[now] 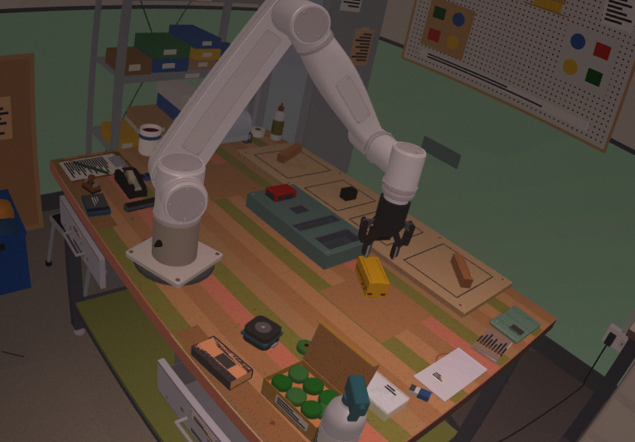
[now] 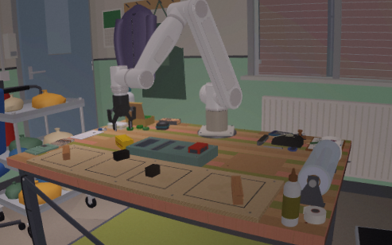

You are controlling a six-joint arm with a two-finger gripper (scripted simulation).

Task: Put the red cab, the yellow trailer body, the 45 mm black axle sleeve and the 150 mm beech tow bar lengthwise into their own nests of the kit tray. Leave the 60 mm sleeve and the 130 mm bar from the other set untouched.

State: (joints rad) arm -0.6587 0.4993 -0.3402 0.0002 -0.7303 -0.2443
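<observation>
One black axle sleeve (image 2: 121,154) lies in a marked square of the board, hidden behind my gripper in the side camera. My gripper (image 1: 387,243) (image 2: 121,119) is open and holds nothing, hovering just above the yellow trailer body (image 1: 372,275) (image 2: 123,140), which lies on the bench off the near end of the kit tray (image 1: 308,224) (image 2: 172,149). The red cab (image 1: 281,192) (image 2: 198,148) sits in the tray's far nest. The other black sleeve (image 1: 348,193) (image 2: 152,170) lies one square along. One beech bar (image 1: 461,270) (image 2: 66,152) and another (image 1: 289,152) (image 2: 237,190) lie in the end squares.
An open box of green discs (image 1: 302,386) stands at the bench's front edge beside a spray bottle (image 1: 344,412). A glue bottle (image 2: 291,198), tape roll (image 2: 315,214) and paper roll (image 2: 320,166) crowd the far end. The arm's base (image 1: 174,258) stands beside the tray.
</observation>
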